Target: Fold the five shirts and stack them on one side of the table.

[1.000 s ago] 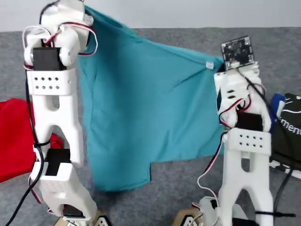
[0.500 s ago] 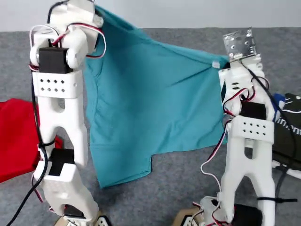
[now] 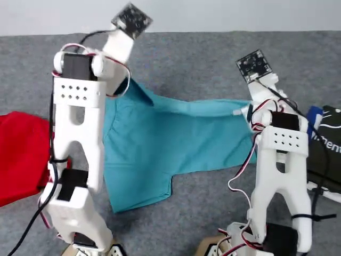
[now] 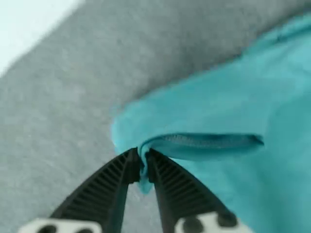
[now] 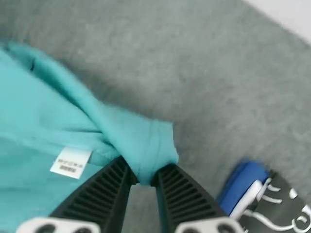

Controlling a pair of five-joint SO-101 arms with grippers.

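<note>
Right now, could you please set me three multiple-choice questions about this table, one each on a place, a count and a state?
1. Where does the red shirt lie?
A. Beside the left arm. B. Beside the right arm. C. On top of the teal one.
2. How many pincers grip the teal shirt?
A. None. B. One. C. Two.
3. How is the teal shirt?
A. Folded on a stack. B. Spread out, unfolded. C. Crumpled in a ball.

Answers: 1 A, the high view shows it at that arm's outer side. 2 C, the left pincer and the right pincer each pinch teal fabric. 3 B, it lies open across the table's middle.
</note>
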